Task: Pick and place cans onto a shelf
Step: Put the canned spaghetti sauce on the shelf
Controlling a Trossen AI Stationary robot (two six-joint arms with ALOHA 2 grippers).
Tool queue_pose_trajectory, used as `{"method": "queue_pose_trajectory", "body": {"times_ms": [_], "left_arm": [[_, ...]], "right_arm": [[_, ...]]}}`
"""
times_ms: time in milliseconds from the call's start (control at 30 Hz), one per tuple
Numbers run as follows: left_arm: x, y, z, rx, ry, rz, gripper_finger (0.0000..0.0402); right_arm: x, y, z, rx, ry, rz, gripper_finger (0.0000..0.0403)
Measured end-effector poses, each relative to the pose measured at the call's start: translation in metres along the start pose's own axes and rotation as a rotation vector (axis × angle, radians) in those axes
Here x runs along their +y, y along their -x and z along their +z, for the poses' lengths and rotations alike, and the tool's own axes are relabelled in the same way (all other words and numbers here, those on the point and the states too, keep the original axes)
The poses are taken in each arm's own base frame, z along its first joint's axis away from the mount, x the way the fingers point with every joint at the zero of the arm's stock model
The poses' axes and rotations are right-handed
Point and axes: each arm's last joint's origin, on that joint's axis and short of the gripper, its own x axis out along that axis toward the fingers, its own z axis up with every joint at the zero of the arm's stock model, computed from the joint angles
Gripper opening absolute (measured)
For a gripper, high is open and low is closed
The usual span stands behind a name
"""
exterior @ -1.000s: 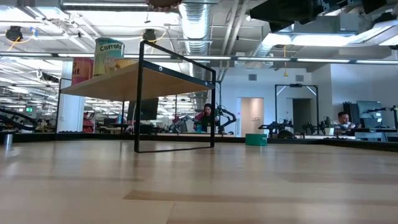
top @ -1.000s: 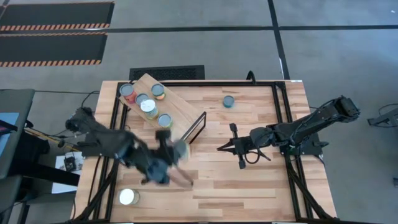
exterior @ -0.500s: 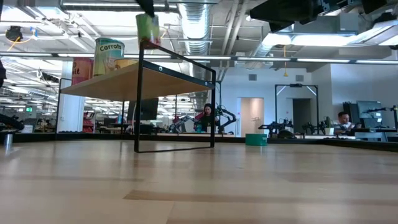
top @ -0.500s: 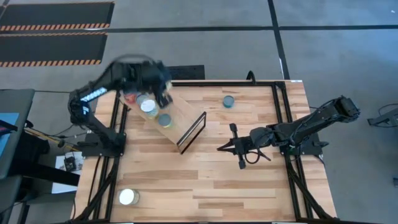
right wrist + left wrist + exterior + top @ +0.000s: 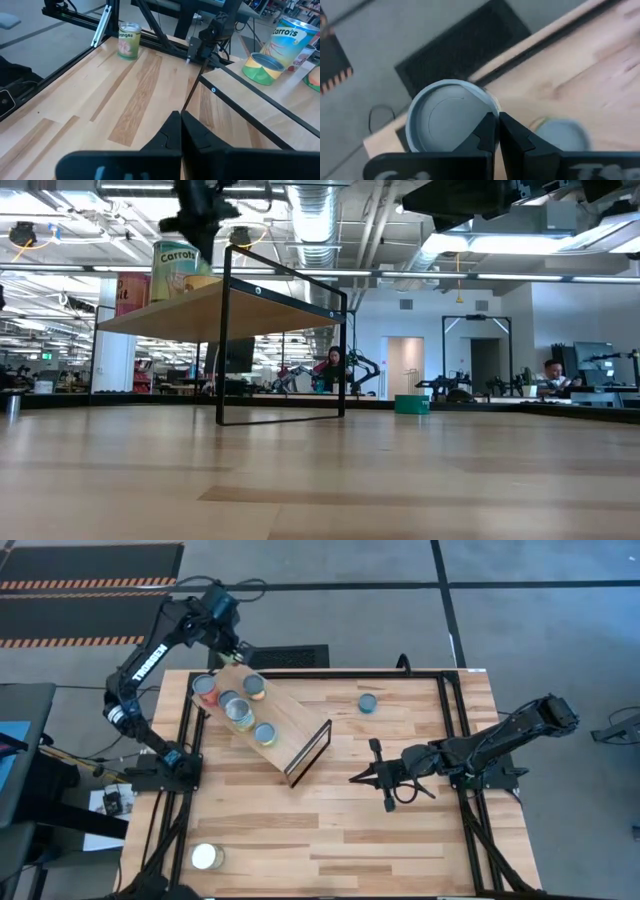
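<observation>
I counted five cans (image 5: pixel 239 712) on the shelf (image 5: pixel 290 735) and three off it. My left gripper (image 5: pixel 232 648), fingers closed on the rim of a can, hovered over the shelf's far end; my right gripper (image 5: pixel 358 778), clenched and empty, waited beside the shelf.

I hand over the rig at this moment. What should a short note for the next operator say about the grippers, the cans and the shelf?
Left gripper: shut, holding a can by its rim, raised over the far end of the shelf.
Right gripper: shut, empty, waiting well above the table to the right of the shelf.
Done: five cans stand on the shelf in the high view.
Left: the can in the left gripper, a blue-lidded can on the table to the right of the shelf, and a white-lidded can near the table's left edge, far from the shelf. All three still need placing.
</observation>
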Motion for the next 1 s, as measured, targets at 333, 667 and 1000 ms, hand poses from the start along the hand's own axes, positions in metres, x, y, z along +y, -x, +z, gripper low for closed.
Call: {"method": "queue_pose_trajectory", "body": {"times_ms": [333,667,1000], "left_arm": [[0.004,-0.039,-0.017,0.110,0.006,-0.001,0.0000],[0.006,-0.034,-0.026,0.106,0.035,-0.035,0.0000],[-0.004,-0.031,-0.027,0.104,0.037,-0.065,0.0000]], "right_arm": [[0.000,0.000,0.000,0.000,-0.003,-0.001,0.0008],[0.000,0.000,0.000,0.000,-0.005,-0.001,0.0009],[0.000,0.000,0.000,0.000,-0.007,-0.002,0.0010]]}}
